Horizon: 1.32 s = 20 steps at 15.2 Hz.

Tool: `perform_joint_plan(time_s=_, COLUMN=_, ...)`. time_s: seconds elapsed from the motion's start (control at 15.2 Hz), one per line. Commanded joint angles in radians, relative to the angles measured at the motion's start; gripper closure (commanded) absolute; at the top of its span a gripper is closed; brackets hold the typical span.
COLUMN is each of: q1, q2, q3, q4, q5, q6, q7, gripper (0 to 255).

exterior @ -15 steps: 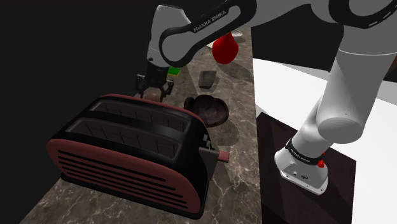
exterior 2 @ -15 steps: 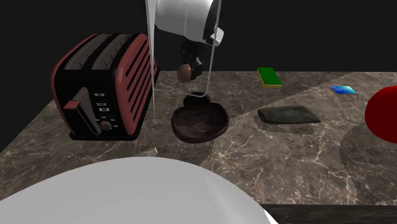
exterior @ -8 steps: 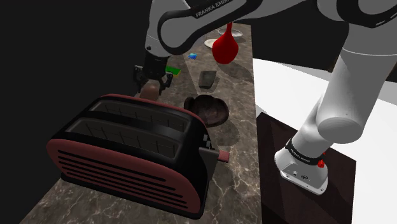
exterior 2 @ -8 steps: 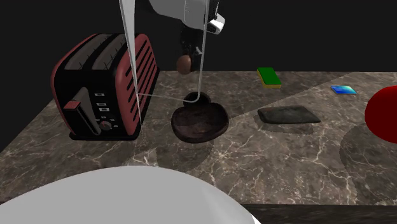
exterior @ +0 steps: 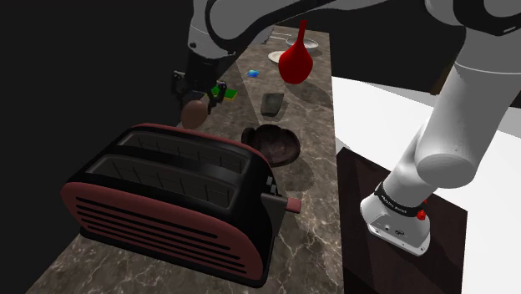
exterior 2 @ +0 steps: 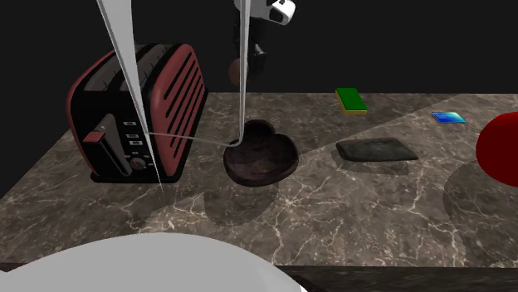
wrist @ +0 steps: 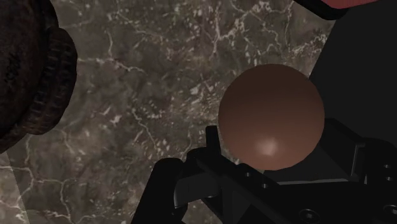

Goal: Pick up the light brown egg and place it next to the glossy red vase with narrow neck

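The brown egg hangs in the air behind the toaster, clasped by my black gripper. In the wrist view the egg sits between the two black fingers, above the dark marble counter. From the second exterior view the egg is well above the counter, over the far edge. The glossy red vase with a narrow neck stands farther along the counter, toward the shoulder view's upper middle; its red body shows at the second exterior view's right edge.
A red and black toaster stands in front of the gripper. A dark heart-shaped bowl lies beside it, with a dark flat pad beyond. A green block and a small blue item lie near the far edge. White plates sit behind the vase.
The gripper has risen from the counter behind the toaster, carrying the egg up with it. The arm has lifted out of the second exterior view's middle.
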Motion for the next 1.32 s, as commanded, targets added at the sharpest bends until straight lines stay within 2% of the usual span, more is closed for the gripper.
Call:
perform_joint_plan(time_s=0.0, q1=-0.002, q2=-0.01, q3=0.0, q4=0.021, q5=0.001, q6=-0.03, q7=0.002, gripper=255)
perform_joint_plan(time_s=1.25, q1=-0.005, q2=-0.044, q3=-0.001, q4=0.234, q5=-0.005, q6=-0.274, q7=0.036, gripper=255)
